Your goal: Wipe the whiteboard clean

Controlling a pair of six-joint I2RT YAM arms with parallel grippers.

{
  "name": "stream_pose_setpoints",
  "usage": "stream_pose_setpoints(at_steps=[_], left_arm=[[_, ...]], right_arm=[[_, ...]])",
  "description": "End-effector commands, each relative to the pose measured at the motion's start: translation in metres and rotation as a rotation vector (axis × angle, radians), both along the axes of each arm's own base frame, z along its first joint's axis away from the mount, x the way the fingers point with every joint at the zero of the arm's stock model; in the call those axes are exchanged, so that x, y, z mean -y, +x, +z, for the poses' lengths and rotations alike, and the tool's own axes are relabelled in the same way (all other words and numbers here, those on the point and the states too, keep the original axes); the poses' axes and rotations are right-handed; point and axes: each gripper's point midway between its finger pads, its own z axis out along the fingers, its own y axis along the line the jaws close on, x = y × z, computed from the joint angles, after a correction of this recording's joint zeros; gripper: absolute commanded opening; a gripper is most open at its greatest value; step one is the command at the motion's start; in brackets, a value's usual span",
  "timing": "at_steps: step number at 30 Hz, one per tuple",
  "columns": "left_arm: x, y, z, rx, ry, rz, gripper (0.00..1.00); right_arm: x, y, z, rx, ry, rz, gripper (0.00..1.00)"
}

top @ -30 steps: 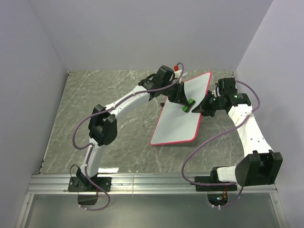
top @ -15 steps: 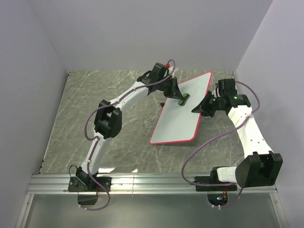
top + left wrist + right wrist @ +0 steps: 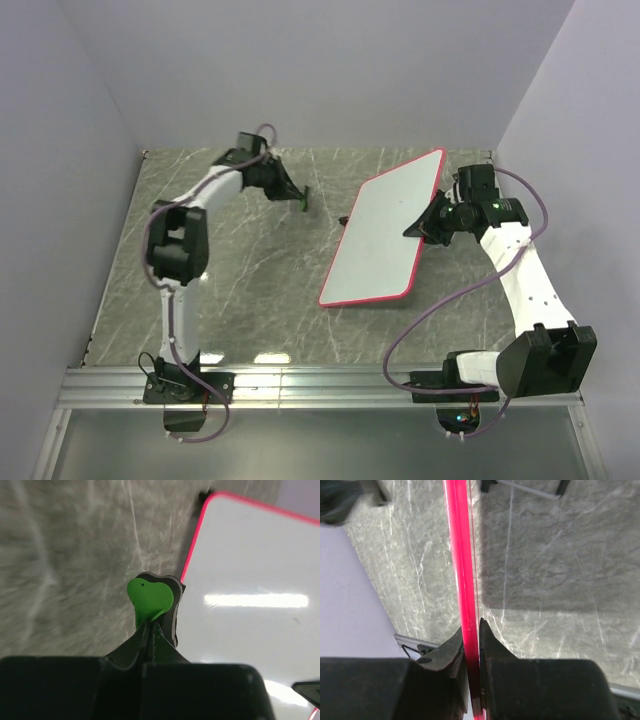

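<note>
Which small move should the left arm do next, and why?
Probably lower the left gripper to the table and release the green eraser. The whiteboard shows no marks that I can see in the top view, and the eraser is held off to its left, over the table. The right gripper grips the board's rim.

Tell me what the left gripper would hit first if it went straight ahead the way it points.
Likely the bare table, just beside the whiteboard, with the green eraser in the left gripper landing first; depth is unclear.

On table [image 3: 250,280], whiteboard [image 3: 385,235] at right, eraser [image 3: 303,198] apart to its left.
</note>
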Motion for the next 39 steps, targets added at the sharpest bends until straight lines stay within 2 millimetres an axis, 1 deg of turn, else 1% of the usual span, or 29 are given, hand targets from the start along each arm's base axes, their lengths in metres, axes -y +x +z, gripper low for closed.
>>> stream_pose_setpoints(at_steps=[1, 2, 3, 5, 6, 7, 8, 9, 10, 11, 12, 13, 14, 15, 16, 18, 21, 23, 24, 26, 27, 29, 30, 32, 33, 34, 35, 38, 39], left_arm=[[-0.057, 0.005, 0.076, 0.186, 0.07, 0.072, 0.0], [-0.072, 0.001, 0.066, 0.167, 0.114, 0.094, 0.0], [-0.09, -0.001, 0.07, 0.193, 0.147, 0.103, 0.0], [-0.112, -0.014, 0.051, 0.141, 0.198, 0.12, 0.0], [-0.131, -0.017, 0.049, 0.136, 0.222, 0.159, 0.0], [-0.139, -0.018, 0.046, 0.138, 0.224, 0.181, 0.0], [-0.148, -0.03, 0.035, 0.104, 0.237, 0.199, 0.0], [-0.161, -0.034, 0.027, 0.082, 0.28, 0.23, 0.0], [-0.169, -0.038, 0.02, 0.064, 0.325, 0.249, 0.0], [-0.175, -0.05, 0.008, 0.015, 0.367, 0.254, 0.0], [-0.179, -0.055, 0.003, 0.003, 0.401, 0.259, 0.0], [-0.192, -0.058, -0.005, -0.012, 0.468, 0.289, 0.0], [-0.197, -0.066, -0.014, -0.038, 0.505, 0.294, 0.0], [-0.201, -0.07, -0.016, -0.045, 0.543, 0.303, 0.0], [-0.212, -0.073, -0.021, -0.053, 0.601, 0.334, 0.0], [-0.217, -0.081, -0.032, -0.092, 0.633, 0.343, 0.0], [-0.229, -0.087, -0.049, -0.14, 0.704, 0.368, 0.02], [-0.229, -0.091, -0.057, -0.159, 0.714, 0.364, 0.06], [-0.23, -0.092, -0.062, -0.167, 0.719, 0.364, 0.13], [-0.23, -0.095, -0.069, -0.179, 0.728, 0.36, 0.2], [-0.231, -0.096, -0.072, -0.185, 0.731, 0.365, 0.28], [-0.231, -0.099, -0.079, -0.202, 0.74, 0.358, 0.32], [-0.231, -0.1, -0.081, -0.206, 0.751, 0.359, 0.41], [-0.231, -0.103, -0.088, -0.227, 0.765, 0.353, 0.45], [-0.232, -0.104, -0.09, -0.233, 0.777, 0.356, 0.45], [-0.233, -0.104, -0.09, -0.233, 0.782, 0.358, 0.48], [-0.233, -0.106, -0.092, -0.244, 0.79, 0.36, 0.64], [-0.236, -0.105, -0.092, -0.243, 0.809, 0.368, 0.66], [-0.236, -0.105, -0.092, -0.246, 0.812, 0.365, 0.66]], right_arm=[[0.033, -0.002, 0.015, -0.011, -0.161, -0.098, 0.0], [0.035, -0.001, 0.021, -0.005, -0.16, -0.111, 0.0], [0.038, 0.004, 0.036, 0.035, -0.159, -0.126, 0.0], [0.044, 0.006, 0.049, 0.045, -0.167, -0.164, 0.0], [0.053, 0.011, 0.063, 0.073, -0.177, -0.199, 0.0], [0.055, 0.013, 0.069, 0.083, -0.176, -0.214, 0.0], [0.054, 0.015, 0.075, 0.095, -0.165, -0.223, 0.0], [0.063, 0.019, 0.081, 0.108, -0.156, -0.257, 0.0], [0.062, 0.023, 0.093, 0.136, -0.13, -0.26, 0.0], [0.066, 0.026, 0.098, 0.147, -0.117, -0.279, 0.0], [0.067, 0.03, 0.101, 0.148, -0.108, -0.283, 0.0], [0.066, 0.033, 0.113, 0.176, -0.09, -0.28, 0.0], [0.068, 0.036, 0.117, 0.186, -0.083, -0.283, 0.0], [0.068, 0.039, 0.119, 0.185, -0.078, -0.28, 0.0], [0.066, 0.042, 0.129, 0.209, -0.064, -0.273, 0.0], [0.067, 0.047, 0.136, 0.222, -0.049, -0.273, 0.0], [0.074, 0.048, 0.155, 0.262, -0.051, -0.302, 0.0], [0.08, 0.049, 0.158, 0.274, -0.071, -0.32, 0.0], [0.085, 0.047, 0.159, 0.275, -0.084, -0.337, 0.0], [0.093, 0.046, 0.152, 0.251, -0.104, -0.361, 0.0], [0.098, 0.045, 0.145, 0.235, -0.119, -0.381, 0.0], [0.108, 0.045, 0.141, 0.233, -0.129, -0.417, 0.0], [0.112, 0.043, 0.135, 0.226, -0.134, -0.43, 0.0], [0.124, 0.047, 0.135, 0.249, -0.137, -0.471, 0.0], [0.126, 0.049, 0.125, 0.235, -0.135, -0.474, 0.0], [0.13, 0.054, 0.126, 0.254, -0.125, -0.487, 0.0], [0.131, 0.057, 0.118, 0.242, -0.117, -0.488, 0.0], [0.13, 0.071, 0.114, 0.271, -0.086, -0.471, 0.0], [0.129, 0.074, 0.108, 0.265, -0.076, -0.463, 0.0]])
